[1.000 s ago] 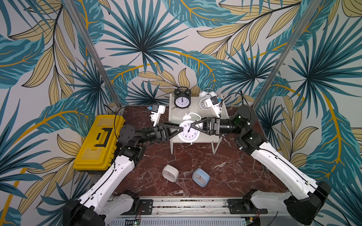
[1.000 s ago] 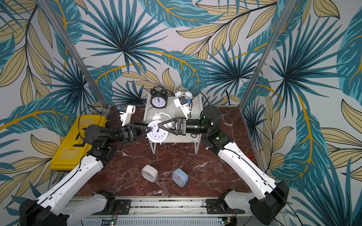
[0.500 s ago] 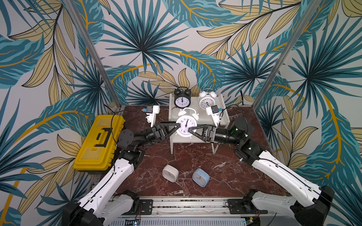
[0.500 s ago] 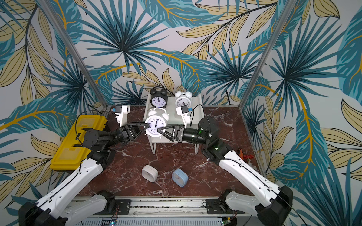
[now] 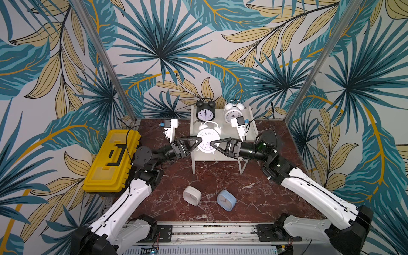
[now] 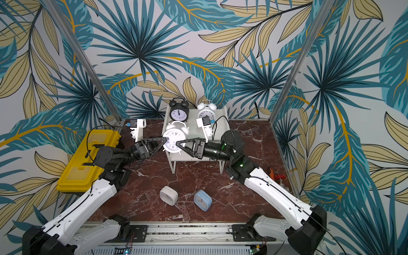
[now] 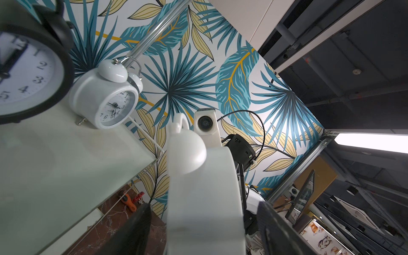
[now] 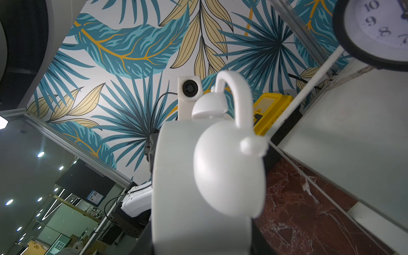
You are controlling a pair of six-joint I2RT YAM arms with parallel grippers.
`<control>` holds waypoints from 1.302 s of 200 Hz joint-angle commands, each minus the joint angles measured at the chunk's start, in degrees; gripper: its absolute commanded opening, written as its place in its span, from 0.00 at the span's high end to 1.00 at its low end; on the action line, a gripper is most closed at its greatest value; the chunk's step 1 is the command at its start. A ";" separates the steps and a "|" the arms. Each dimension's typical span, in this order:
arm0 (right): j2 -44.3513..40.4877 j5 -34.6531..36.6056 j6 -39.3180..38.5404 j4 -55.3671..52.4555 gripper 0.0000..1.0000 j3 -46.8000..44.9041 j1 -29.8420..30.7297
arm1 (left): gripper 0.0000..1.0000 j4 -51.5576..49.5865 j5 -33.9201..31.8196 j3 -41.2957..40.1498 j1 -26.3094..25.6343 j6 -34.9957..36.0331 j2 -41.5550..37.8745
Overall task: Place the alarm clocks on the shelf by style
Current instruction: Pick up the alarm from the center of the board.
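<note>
Over the white two-tier shelf point(image 5: 205, 157): round white twin-bell alarm clock point(image 5: 207, 139).
Right end effector point(image 5: 213, 144) is gripping it; left end effector point(image 5: 198, 141) is gaping wide around it, likely for twin-bell grouping.

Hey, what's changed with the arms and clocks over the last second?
The left tool opened, letting go of the big white twin-bell clock at the shelf front. The right tool closed on the clock's other side; grip unclear. The black clock, small white clock, white square clock and blue square clock stayed put.
</note>
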 commanded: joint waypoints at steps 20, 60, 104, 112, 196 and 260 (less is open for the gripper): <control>-0.91 -3.20 -8.04 -10.03 0.79 6.50 -0.43 | 0.00 -3.50 5.17 0.31 0.42 3.99 -2.13; 2.36 -9.13 -12.22 -18.10 0.80 12.78 -1.66 | 0.02 -12.12 11.57 2.92 0.88 9.63 -5.53; 5.24 -17.19 -12.37 -20.23 0.80 15.29 -2.58 | 0.15 -25.40 10.15 5.68 1.58 17.35 -8.06; 5.65 -18.14 -12.49 -20.58 0.80 15.57 -2.59 | 0.18 -25.60 10.28 5.68 1.63 17.31 -7.81; 4.64 -15.54 -14.24 -21.28 0.76 13.52 -2.61 | 0.69 -22.21 12.03 5.53 1.64 14.00 -5.42; 4.11 -14.97 -18.76 -31.07 0.22 15.59 -3.44 | 0.88 -25.42 13.34 6.37 1.72 17.05 -5.64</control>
